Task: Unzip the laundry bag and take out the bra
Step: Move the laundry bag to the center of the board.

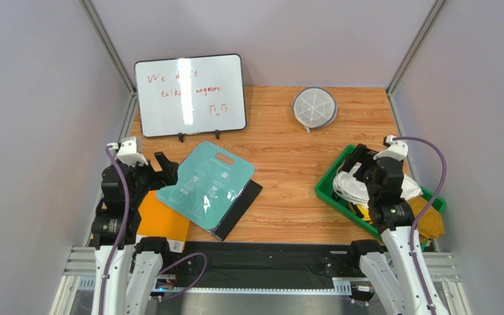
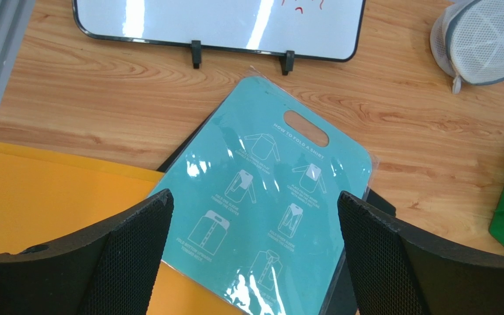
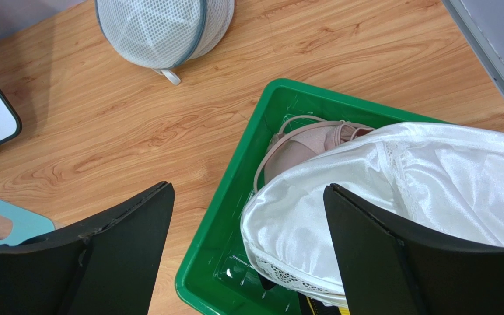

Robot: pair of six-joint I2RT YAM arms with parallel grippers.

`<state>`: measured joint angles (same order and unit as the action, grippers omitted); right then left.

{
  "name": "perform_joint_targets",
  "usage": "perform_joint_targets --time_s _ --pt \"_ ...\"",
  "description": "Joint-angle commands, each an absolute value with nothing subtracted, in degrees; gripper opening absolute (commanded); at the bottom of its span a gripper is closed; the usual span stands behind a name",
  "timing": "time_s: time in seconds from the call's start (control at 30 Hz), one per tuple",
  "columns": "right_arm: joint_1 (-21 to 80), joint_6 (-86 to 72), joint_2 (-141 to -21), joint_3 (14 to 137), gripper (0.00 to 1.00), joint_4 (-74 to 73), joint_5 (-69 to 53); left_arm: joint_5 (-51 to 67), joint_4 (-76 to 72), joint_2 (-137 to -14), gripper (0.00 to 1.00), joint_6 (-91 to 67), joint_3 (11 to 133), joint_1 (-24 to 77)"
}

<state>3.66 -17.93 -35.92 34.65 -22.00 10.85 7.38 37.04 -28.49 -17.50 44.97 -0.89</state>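
The bag [image 1: 314, 107] lies well ahead of our right claw [image 3: 248, 190] and to its left, looking zipped and untouched. A bra [image 3: 300, 151] sits just ahead of that claw in the bin [image 3: 235, 164], under white cloth [image 3: 432, 177]. Both claws, the left [image 2: 254, 195] included, gape empty. We judge removal not yet done; we must next reach for the zip pull.

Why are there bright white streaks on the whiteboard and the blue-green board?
Reflected light. Top external view: a glare streak on the whiteboard hides some red writing. Left wrist view: glare bands on the whiteboard, bright patches on the shiny-wrapped teal board.
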Motion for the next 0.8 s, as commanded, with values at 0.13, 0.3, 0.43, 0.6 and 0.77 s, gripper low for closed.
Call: perform_joint_targets --time_s 0.13,0.3,0.43,0.6,0.77 --pt "3.69 -17.05 -36.82 38.75 0.88 -18.28 7.31 6.77 36.12 -27.77 1.0 -18.28 44.3 -0.97" --pt "6.76 -16.35 -47.62 46.04 0.84 -17.32 5.36 7.73 36.39 -28.04 0.99 -18.28 43.86 -0.88" --pt "13.96 -12.58 -57.72 53.77 0.84 -18.1 9.48 8.96 36.12 -28.04 1.0 -17.67 43.95 -0.88" --pt "16.7 -13.27 -71.08 62.22 0.85 -18.81 8.61 10.02 35.86 -27.51 0.99 -17.58 43.51 -0.97" --pt "16.26 -13.18 -85.14 69.94 0.86 -19.42 14.49 12.04 35.51 -28.39 0.99 -17.4 43.33 -0.88"
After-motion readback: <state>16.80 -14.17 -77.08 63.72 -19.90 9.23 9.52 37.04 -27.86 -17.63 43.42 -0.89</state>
